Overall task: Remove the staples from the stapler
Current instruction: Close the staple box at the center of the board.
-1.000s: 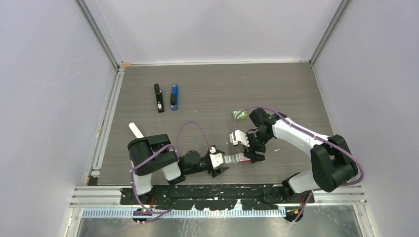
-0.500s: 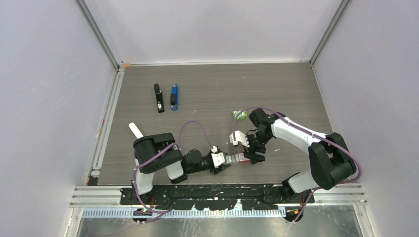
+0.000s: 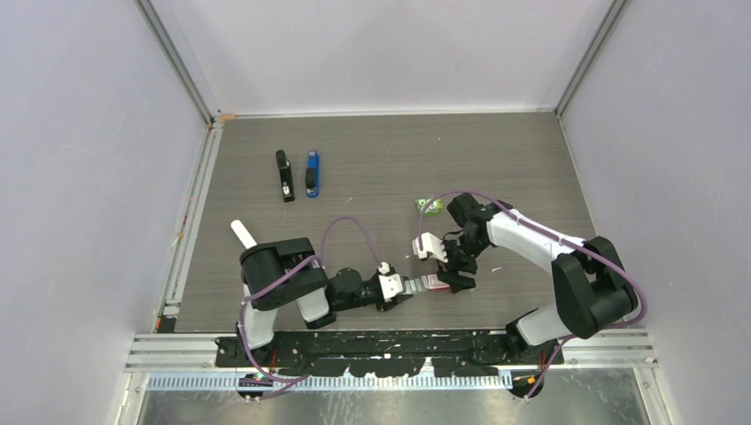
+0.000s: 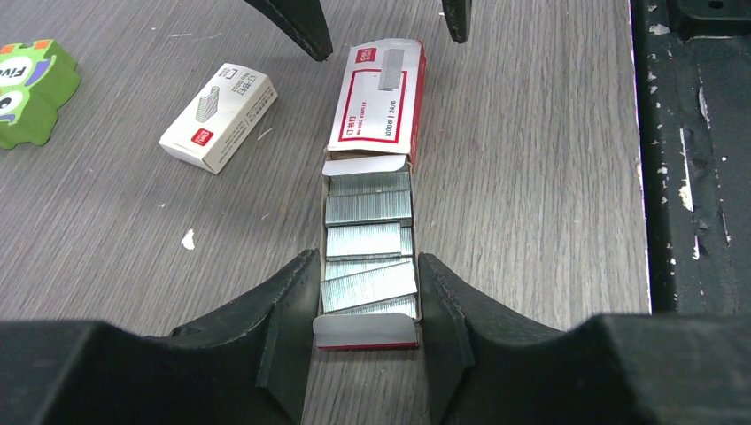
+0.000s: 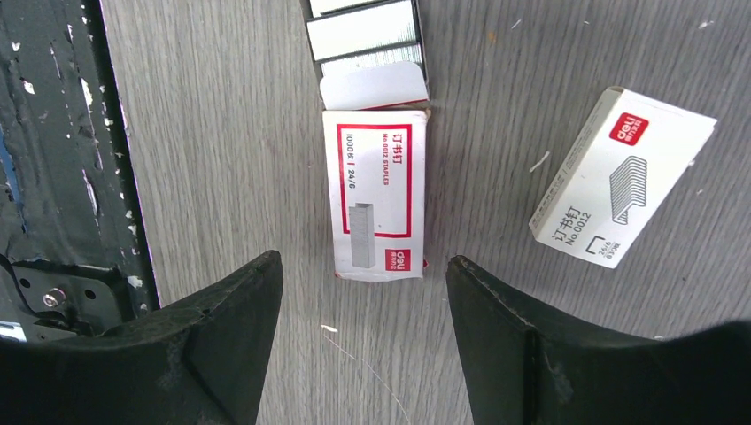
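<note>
The blue stapler (image 3: 312,173) lies at the far left of the table, far from both grippers. Silver staples (image 4: 367,239) lie in strips in the slid-out inner tray (image 4: 366,330) of a red-and-white box. My left gripper (image 4: 366,262) is shut on that tray, one finger on each side; in the top view it (image 3: 396,289) is near the front edge. The box's sleeve (image 5: 374,190) lies just ahead of my right gripper (image 5: 363,261), which is open and empty above the table, also seen in the top view (image 3: 455,271). The staples also show in the right wrist view (image 5: 361,31).
A black stapler (image 3: 283,175) lies beside the blue one. A second closed staple box (image 4: 219,115), also in the right wrist view (image 5: 620,177), lies beyond the sleeve. A green packet (image 3: 429,206) lies beyond it. The black base rail (image 4: 700,150) runs along the table's front edge.
My left gripper has closed further and now has the staple tray between its fingers. The right arm has barely moved.
</note>
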Available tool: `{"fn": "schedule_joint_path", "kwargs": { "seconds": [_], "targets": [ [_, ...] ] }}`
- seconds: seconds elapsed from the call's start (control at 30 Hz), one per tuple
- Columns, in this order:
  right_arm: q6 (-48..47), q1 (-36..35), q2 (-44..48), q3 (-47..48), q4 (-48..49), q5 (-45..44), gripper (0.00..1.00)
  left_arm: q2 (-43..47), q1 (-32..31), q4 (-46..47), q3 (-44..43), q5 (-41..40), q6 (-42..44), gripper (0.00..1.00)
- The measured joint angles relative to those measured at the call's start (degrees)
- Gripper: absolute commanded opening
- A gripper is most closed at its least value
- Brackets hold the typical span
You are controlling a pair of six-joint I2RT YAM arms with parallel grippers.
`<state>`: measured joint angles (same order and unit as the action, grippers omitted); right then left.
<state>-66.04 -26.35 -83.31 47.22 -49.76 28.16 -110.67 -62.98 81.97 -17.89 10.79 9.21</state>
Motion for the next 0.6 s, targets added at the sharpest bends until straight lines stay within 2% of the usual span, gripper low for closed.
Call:
{"fn": "schedule_joint_path", "kwargs": {
  "seconds": [0.03, 0.13, 0.23, 0.43, 0.6],
  "targets": [
    [0.0, 0.1, 0.0, 0.0, 0.0, 0.0, 0.73, -0.1, 0.0, 0.1, 0.0, 0.0, 0.0, 0.46],
    [0.0, 0.6, 0.0, 0.0, 0.0, 0.0, 0.73, -0.1, 0.1, 0.2, 0.0, -0.1, -0.1, 0.56],
    [0.0, 0.6, 0.0, 0.0, 0.0, 0.0, 0.73, -0.1, 0.3, 0.4, 0.0, -0.3, -0.3, 0.61],
    [0.0, 0.7, 0.0, 0.0, 0.0, 0.1, 0.73, -0.3, 0.5, 0.5, -0.1, -0.3, -1.3, 0.60],
    [0.0, 0.7, 0.0, 0.0, 0.0, 0.1, 0.72, -1.2, 1.0, 0.7, -1.2, 0.2, -1.7, 0.53]
  ]
}}
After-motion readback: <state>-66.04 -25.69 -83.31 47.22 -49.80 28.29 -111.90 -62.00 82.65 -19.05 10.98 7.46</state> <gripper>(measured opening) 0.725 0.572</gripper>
